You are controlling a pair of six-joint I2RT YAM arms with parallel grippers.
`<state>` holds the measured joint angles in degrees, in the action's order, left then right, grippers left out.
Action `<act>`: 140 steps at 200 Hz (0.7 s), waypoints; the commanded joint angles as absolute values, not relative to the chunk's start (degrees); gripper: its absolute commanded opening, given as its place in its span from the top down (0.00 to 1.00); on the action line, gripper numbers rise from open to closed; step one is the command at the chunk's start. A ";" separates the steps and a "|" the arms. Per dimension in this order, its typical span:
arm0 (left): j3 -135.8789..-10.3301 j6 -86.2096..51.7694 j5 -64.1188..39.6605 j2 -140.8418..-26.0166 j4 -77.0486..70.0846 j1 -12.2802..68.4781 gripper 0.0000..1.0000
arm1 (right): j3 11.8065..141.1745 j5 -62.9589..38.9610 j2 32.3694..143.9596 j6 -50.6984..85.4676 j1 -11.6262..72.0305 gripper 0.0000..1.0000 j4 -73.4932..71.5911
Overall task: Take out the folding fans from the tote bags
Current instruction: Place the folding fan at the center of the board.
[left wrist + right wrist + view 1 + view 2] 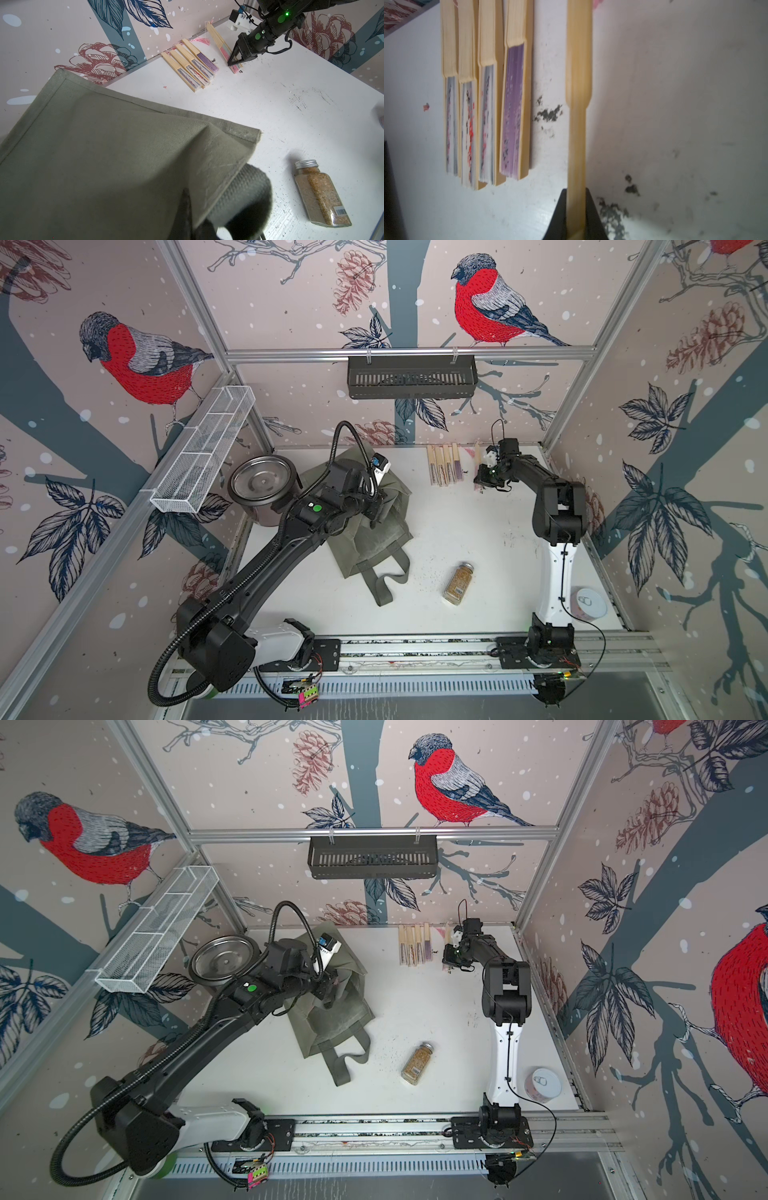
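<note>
The olive-grey tote bag (374,539) (332,1011) lies crumpled on the white table, left of centre. My left gripper (195,199) (376,514) is shut on a fold of its fabric (104,155) near the rim. Several closed folding fans (444,466) (415,946) (191,64) (483,104) lie side by side at the back edge. My right gripper (576,193) (232,62) (482,483) is shut on the leaf end of another folding fan (578,93) (220,41), just right of that row. Whether it rests on the table I cannot tell. The bag's inside is hidden.
A steel pot (262,485) stands left of the bag. A glass spice jar (459,583) (322,193) lies at front centre among scattered specks. A tin can (588,603) stands at the front right. A white wire basket (203,448) and a black basket (411,377) hang on the frame.
</note>
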<state>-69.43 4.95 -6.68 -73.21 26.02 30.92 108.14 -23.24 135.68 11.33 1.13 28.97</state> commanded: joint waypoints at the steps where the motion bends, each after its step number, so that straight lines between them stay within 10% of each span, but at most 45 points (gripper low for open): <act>1: -69.44 5.96 -7.56 -73.21 23.73 30.99 1.00 | 115.42 -24.08 139.62 8.47 1.14 0.88 34.80; 140: -69.52 5.98 -7.29 -74.20 23.98 30.99 1.00 | 129.78 -35.16 148.81 6.83 -1.03 0.85 39.94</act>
<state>-69.41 4.95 -7.33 -74.06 26.00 30.92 128.97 -31.88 147.70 7.51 -0.84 38.13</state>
